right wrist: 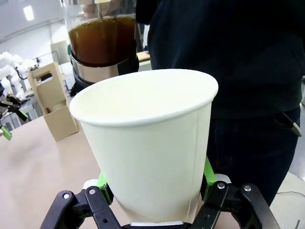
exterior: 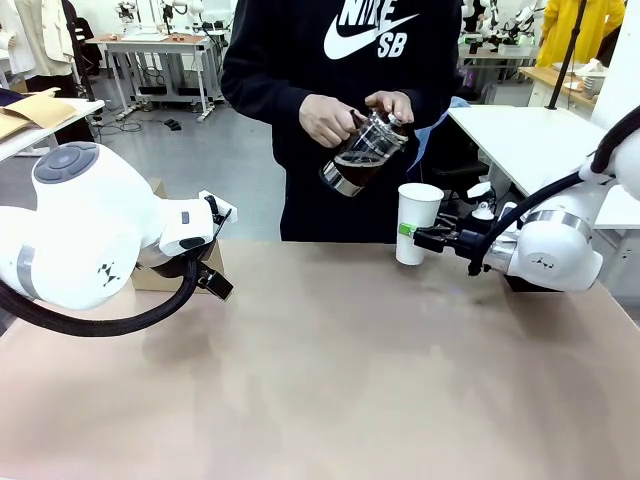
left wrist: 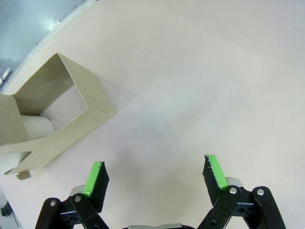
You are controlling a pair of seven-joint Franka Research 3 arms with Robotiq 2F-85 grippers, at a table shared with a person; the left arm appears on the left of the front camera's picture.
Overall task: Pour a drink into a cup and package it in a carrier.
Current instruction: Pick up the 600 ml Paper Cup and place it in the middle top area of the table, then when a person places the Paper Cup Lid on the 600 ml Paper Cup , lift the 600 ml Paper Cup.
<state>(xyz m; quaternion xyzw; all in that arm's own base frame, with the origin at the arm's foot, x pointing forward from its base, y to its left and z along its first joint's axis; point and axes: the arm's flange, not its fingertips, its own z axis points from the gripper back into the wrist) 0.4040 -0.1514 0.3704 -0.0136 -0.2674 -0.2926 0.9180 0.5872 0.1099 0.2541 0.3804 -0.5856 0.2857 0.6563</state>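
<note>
A person holds a clear glass carafe (exterior: 360, 152) with a steel band, tilted, above and left of a white paper cup (exterior: 416, 222). Dark brown drink (right wrist: 101, 40) fills the carafe. My right gripper (exterior: 428, 239) is shut on the cup (right wrist: 152, 143) around its middle, holding it upright at the table's far side. The brown cardboard carrier (left wrist: 52, 117) lies by my left gripper (left wrist: 155, 176), which hangs open over bare table. In the right wrist view the carrier (right wrist: 53, 105) stands at the left with its handle tab up. In the front view the left arm hides most of the carrier (exterior: 215, 262).
The tan table (exterior: 340, 380) spreads wide in front of both arms. The person stands at the far edge in a dark sweatshirt (exterior: 300, 60). A white table (exterior: 530, 140) stands behind my right arm.
</note>
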